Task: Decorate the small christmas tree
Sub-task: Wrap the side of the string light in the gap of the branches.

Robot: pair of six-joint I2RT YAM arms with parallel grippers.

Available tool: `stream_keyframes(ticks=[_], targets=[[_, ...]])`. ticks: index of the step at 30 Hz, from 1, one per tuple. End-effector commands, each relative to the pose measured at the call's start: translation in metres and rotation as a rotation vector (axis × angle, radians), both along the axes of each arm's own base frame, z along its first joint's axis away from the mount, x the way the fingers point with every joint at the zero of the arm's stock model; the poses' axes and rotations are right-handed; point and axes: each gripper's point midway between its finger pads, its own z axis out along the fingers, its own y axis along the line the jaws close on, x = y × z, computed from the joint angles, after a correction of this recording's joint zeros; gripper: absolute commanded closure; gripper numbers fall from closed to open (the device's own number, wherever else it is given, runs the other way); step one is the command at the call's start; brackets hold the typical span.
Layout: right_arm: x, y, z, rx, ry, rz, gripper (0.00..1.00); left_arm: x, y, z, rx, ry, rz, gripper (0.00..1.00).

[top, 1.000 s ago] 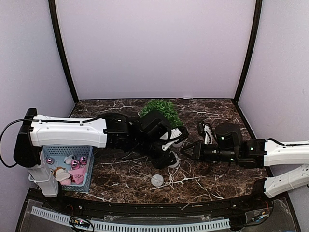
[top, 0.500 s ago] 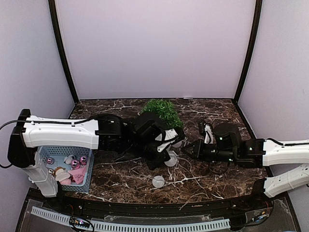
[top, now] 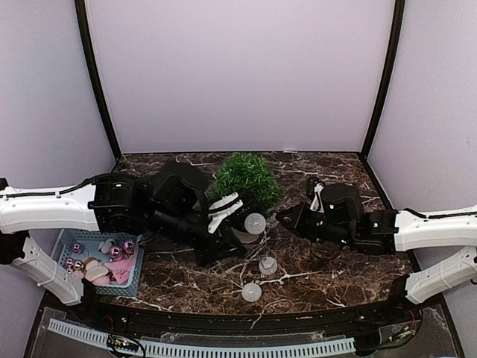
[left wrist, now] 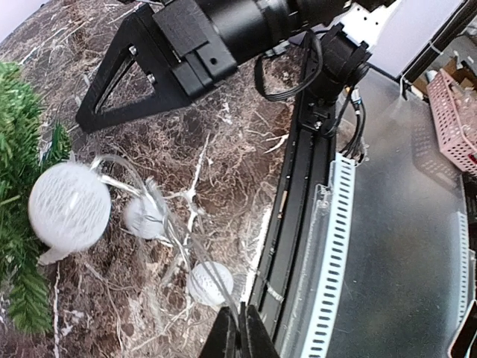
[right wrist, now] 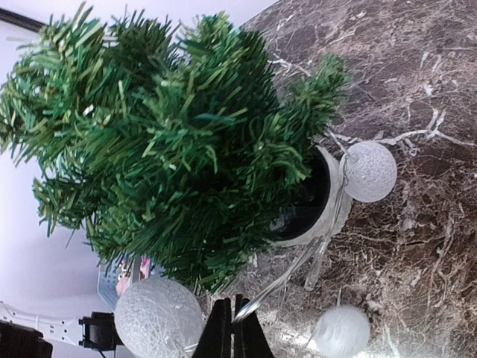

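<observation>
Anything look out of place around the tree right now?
Yes. The ball-light string is mostly off the small christmas tree: two white balls lie on the marble table in front of it, and only two are up by the lower branches. Nothing looks spilled or broken.

Lavender walls — dark marble table

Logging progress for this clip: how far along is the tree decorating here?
Done: little; the small christmas tree looks bare. In hand: the left gripper and right gripper both pinch the light string's wire, two white balls raised beside the branches. Left: two balls on the table, pink baubles in the basket.
</observation>
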Motion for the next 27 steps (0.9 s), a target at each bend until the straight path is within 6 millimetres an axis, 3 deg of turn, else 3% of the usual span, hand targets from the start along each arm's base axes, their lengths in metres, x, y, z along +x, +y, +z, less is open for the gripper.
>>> stream_keyframes(ticks=[1,5,8,14,19,27], targets=[[0.021,-0.011,0.022,0.081,-0.03,-0.137,1.0,-0.013,0.015,0.034,-0.107,0.023,-0.001,1.0],[0.024,-0.008,0.031,0.116,-0.04,-0.137,1.0,-0.009,0.032,0.032,-0.078,0.009,0.049,1.0],[0.026,-0.011,0.027,0.096,-0.03,-0.153,1.0,-0.004,0.042,0.03,-0.058,-0.016,0.087,1.0],[0.023,-0.039,0.017,0.09,-0.012,-0.223,1.0,0.025,0.083,0.036,0.019,-0.1,0.267,1.0],[0.019,-0.055,0.025,0.085,-0.028,-0.228,1.0,0.043,0.122,0.041,0.057,-0.124,0.396,1.0],[0.009,-0.036,0.057,0.097,-0.094,-0.07,1.0,0.06,0.171,0.072,0.039,-0.199,0.567,1.0]])
